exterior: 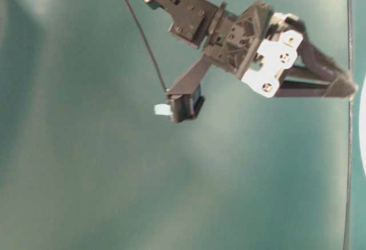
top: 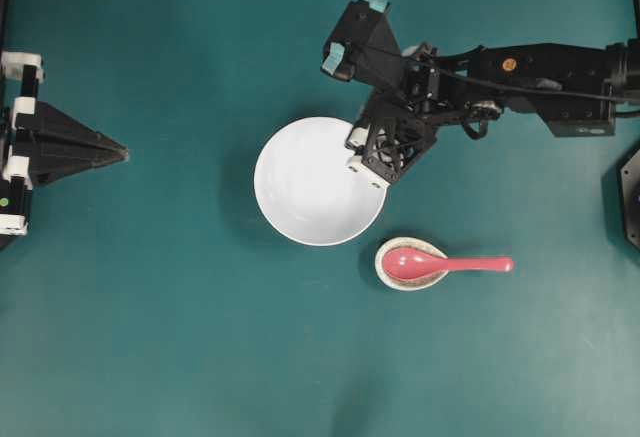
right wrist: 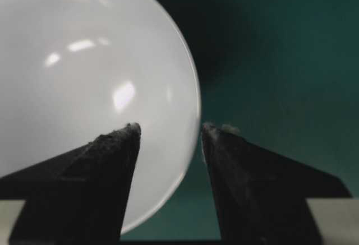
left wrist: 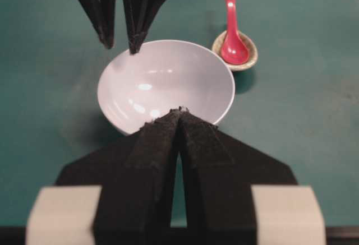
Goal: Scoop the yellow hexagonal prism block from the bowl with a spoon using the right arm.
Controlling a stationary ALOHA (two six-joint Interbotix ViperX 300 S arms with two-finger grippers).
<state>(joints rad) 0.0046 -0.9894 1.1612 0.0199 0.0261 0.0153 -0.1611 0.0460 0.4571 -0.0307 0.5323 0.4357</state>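
Note:
The large white bowl stands mid-table, and its inside looks bare. The yellow hexagonal prism block shows in no view. The pink-red spoon lies to the bowl's lower right, its scoop resting in a small speckled dish, handle pointing right. My right gripper hangs open over the bowl's upper-right rim, pointing down, with nothing between its fingers. My left gripper is shut and empty at the far left, pointing at the bowl.
The right arm reaches in from the right edge, above the spoon. A dark fixture sits at the right border. Teal tabletop lies all around the bowl and dish.

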